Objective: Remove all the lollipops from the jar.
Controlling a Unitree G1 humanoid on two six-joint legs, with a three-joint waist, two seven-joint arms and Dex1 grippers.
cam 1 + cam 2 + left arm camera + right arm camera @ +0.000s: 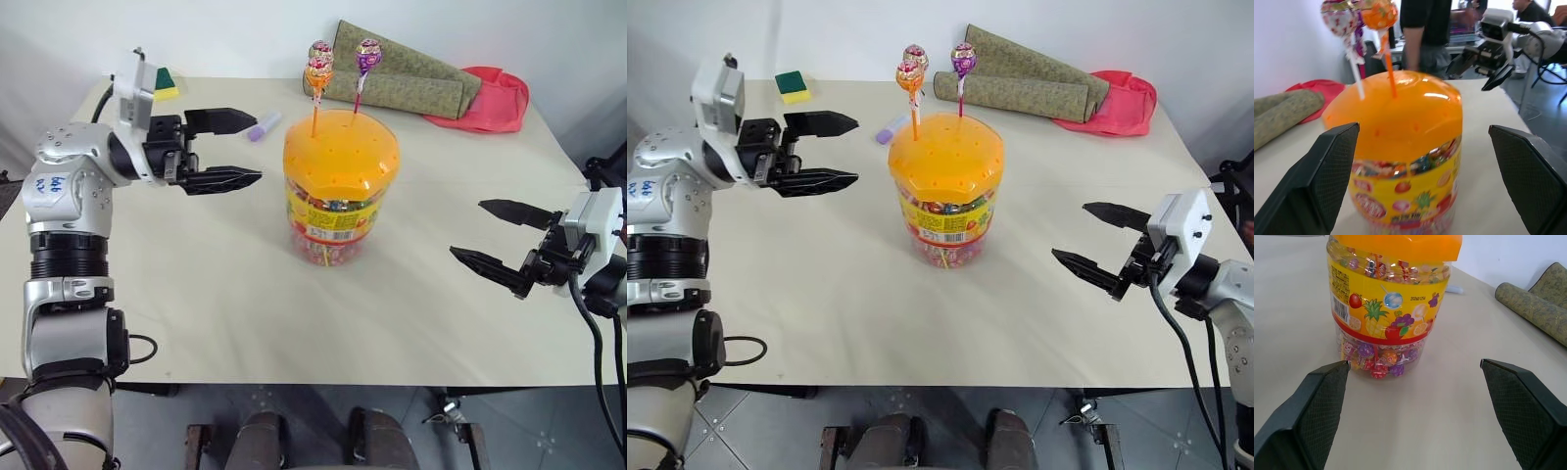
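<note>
Nothing is out yet, by my reckoning: the orange lollipop point(320, 69), the pinkish-white lollipop point(321, 49) and the purple lollipop point(368, 55) all stand on their sticks in the perforated orange lid of the jar point(340, 186), mid-table. My left gripper point(238, 149) hangs level beside the lid, jaws spread wide and empty, apart from the sticks. My right gripper point(482, 233) waits empty and spread too, well off to the jar's other side, so all three pulls remain.

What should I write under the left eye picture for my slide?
Three lollipops stand in the orange-lidded jar while the open left gripper and open right gripper wait on either side.
</note>
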